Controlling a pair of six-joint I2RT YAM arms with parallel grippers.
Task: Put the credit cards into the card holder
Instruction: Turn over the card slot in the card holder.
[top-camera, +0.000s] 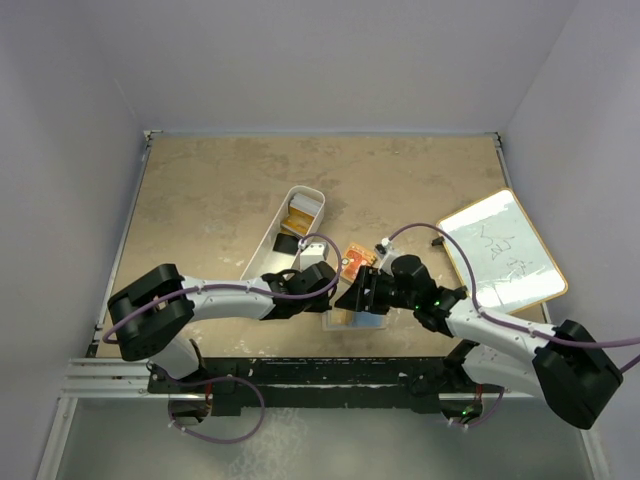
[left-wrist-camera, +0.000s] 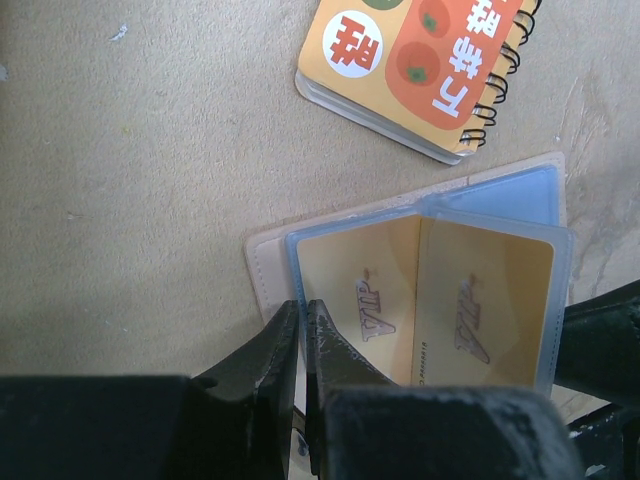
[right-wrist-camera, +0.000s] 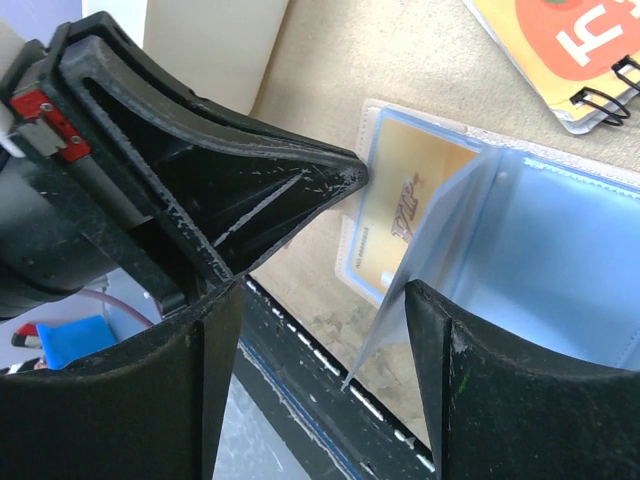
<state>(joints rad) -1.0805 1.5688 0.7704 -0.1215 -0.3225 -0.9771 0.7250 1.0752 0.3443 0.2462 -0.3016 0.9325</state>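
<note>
The card holder (left-wrist-camera: 264, 268) lies open on the table, a beige cover with clear blue sleeves; it also shows in the top view (top-camera: 358, 321). Two gold credit cards (left-wrist-camera: 360, 300) sit in its sleeves, one also in the right wrist view (right-wrist-camera: 405, 205). My left gripper (left-wrist-camera: 303, 305) is shut on the near edge of a blue sleeve. My right gripper (right-wrist-camera: 325, 290) is open over the holder's other side, and one loose sleeve leaf (right-wrist-camera: 440, 240) stands up between its fingers, leaning on the right one. The two grippers (top-camera: 322, 285) (top-camera: 362, 292) nearly touch.
An orange spiral-bound booklet (left-wrist-camera: 420, 60) lies just beyond the holder. A long white bin (top-camera: 295, 225) behind my left gripper holds an orange-gold and a dark flat thing. A whiteboard (top-camera: 500, 250) lies at the right. The table's near edge and black rail (right-wrist-camera: 330, 400) are close.
</note>
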